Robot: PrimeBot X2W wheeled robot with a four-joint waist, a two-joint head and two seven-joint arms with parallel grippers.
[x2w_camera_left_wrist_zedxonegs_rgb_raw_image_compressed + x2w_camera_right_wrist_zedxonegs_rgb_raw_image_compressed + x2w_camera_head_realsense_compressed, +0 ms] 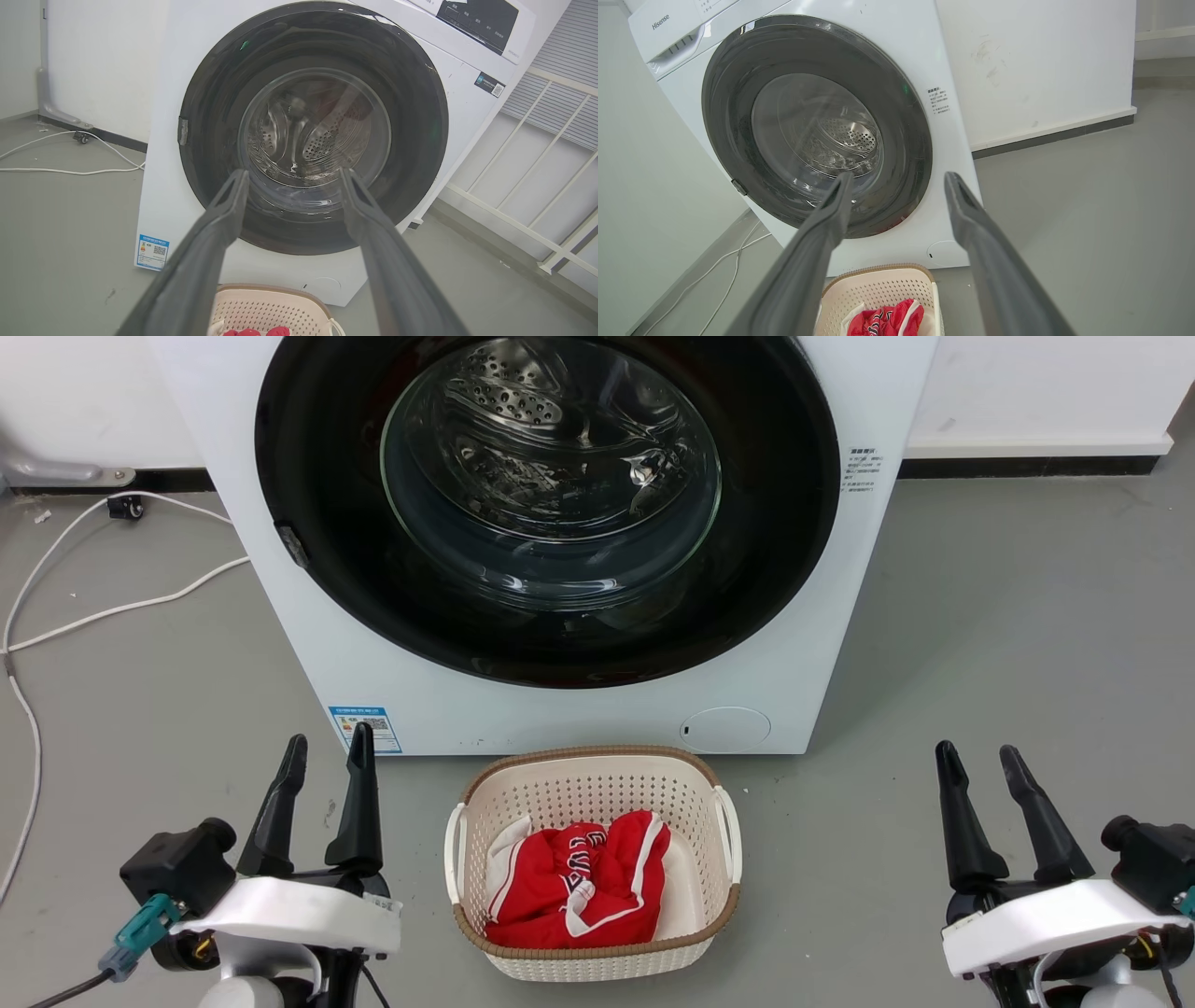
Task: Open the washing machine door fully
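Notably, head view's upper edge crops the washing machine door [551,495].

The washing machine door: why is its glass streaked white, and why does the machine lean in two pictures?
Head view: the washing machine door glass catches bright glare streaks. Left wrist view: the camera's angle tilts the machine; the left hand's fingers look soft, too near. Right wrist view: same tilt, door hazier.

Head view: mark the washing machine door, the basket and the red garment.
washing machine door [551,649], head view, on the black frame below the glass.
basket [597,789], head view, on its perforated rear wall.
red garment [560,882], head view, on the middle of the crumpled cloth.
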